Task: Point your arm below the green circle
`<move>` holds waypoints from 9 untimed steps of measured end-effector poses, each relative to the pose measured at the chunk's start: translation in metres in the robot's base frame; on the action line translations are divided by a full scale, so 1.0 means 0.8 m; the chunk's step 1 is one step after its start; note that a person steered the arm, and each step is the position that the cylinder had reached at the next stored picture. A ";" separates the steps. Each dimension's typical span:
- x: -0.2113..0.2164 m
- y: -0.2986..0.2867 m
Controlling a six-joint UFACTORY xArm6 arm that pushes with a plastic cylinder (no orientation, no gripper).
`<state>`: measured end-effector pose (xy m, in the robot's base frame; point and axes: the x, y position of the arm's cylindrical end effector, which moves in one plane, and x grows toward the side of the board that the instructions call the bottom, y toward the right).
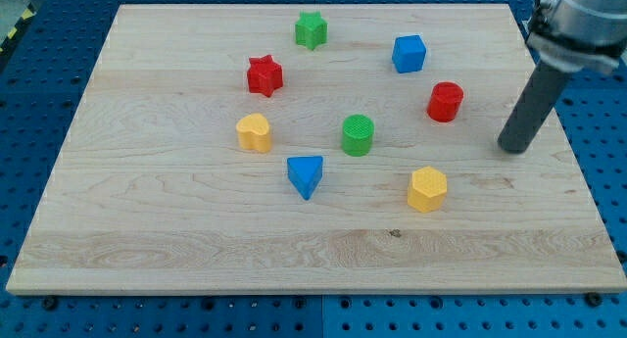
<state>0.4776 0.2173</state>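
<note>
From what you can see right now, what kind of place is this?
Most likely a robotics lab bench. A wooden board lies on a blue perforated table and carries small coloured blocks, such as the green circle. My tip stands at the view's right, to the right of the red cylinder.

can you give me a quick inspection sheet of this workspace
surface: wooden board, flat, no damage seen
job's things: green circle near the board's middle; spot below it is free
clutter: green star, red star, blue cube, red cylinder, yellow heart, blue triangle, yellow hexagon, all apart
jaws: none; my tip is at the view's right, to the right of the red cylinder, touching no block
cables: nothing seen
surroundings: blue pegboard around the board
</note>
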 end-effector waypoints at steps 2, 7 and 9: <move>0.154 -0.048; 0.078 -0.204; 0.060 -0.200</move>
<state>0.5259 0.0575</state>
